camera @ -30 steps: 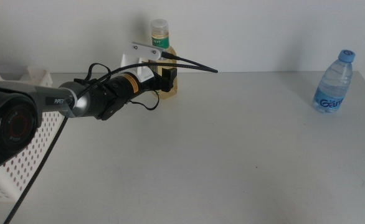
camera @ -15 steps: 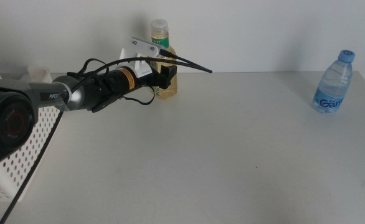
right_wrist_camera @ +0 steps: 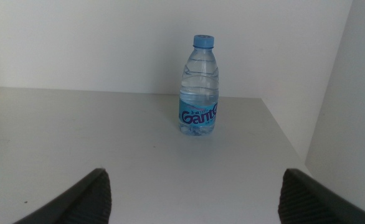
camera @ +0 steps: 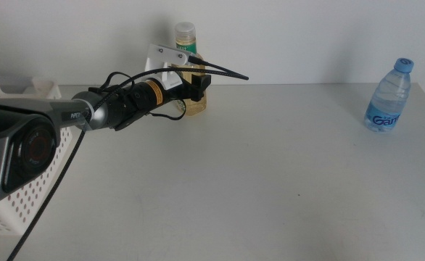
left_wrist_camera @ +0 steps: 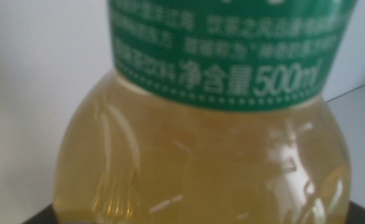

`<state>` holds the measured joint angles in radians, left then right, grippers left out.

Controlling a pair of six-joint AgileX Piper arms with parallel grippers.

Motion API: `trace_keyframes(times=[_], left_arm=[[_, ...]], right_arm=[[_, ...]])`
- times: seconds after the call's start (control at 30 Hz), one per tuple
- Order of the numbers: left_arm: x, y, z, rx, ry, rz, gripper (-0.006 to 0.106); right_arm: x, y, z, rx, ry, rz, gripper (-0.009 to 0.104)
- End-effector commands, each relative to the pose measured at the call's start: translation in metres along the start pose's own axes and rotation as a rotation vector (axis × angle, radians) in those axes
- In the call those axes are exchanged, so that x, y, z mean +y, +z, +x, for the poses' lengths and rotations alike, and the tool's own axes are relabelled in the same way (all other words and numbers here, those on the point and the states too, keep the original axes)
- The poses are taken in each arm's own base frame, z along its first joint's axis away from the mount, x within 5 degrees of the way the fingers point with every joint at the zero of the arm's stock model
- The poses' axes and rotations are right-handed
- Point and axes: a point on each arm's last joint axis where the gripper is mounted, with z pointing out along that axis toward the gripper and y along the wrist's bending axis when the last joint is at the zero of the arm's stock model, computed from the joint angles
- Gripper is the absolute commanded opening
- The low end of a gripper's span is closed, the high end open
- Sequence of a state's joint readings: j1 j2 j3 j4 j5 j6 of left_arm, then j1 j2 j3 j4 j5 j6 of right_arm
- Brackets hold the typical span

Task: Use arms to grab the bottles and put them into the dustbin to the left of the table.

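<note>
Now the table spreads pale, the bin at its left edge. My left gripper is closing around the tea bottle at the back; my right gripper waits agape, facing the water bottle.

Mid cam overlooks table; L wrist cam pressed near tea bottle.

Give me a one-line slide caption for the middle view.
Left gripper at the yellow tea bottle on the pale-grey table; clear blue-capped water bottle far right, white perforated basket left.
</note>
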<state>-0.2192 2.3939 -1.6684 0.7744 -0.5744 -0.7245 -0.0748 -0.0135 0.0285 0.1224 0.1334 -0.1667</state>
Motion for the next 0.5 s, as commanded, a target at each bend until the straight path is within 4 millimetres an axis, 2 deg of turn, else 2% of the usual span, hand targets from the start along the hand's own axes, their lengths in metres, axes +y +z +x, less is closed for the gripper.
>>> trace_keyframes(times=[0.0,0.07,0.2,0.3,0.33,0.47], left_arm=[[-0.007,-0.009,-0.054,-0.163,-0.053,0.034,0.076],[-0.007,-0.009,-0.054,-0.163,-0.068,0.036,0.063],[-0.011,-0.008,-0.053,-0.152,-0.047,0.069,0.029],[-0.014,-0.012,-0.06,-0.123,-0.055,0.097,0.002],[-0.016,-0.014,-0.065,-0.094,-0.06,0.092,-0.002],[-0.02,-0.033,-0.097,0.005,-0.005,0.037,-0.002]], right_arm=[[-0.002,-0.003,-0.01,-0.101,-0.018,0.021,0.075],[-0.002,-0.003,-0.01,-0.101,-0.018,0.021,0.075],[-0.002,-0.003,-0.01,-0.101,-0.018,0.021,0.075],[-0.002,-0.003,-0.01,-0.101,-0.018,0.021,0.075],[-0.002,-0.003,-0.01,-0.101,-0.018,0.021,0.075],[-0.002,-0.003,-0.01,-0.101,-0.018,0.021,0.075]])
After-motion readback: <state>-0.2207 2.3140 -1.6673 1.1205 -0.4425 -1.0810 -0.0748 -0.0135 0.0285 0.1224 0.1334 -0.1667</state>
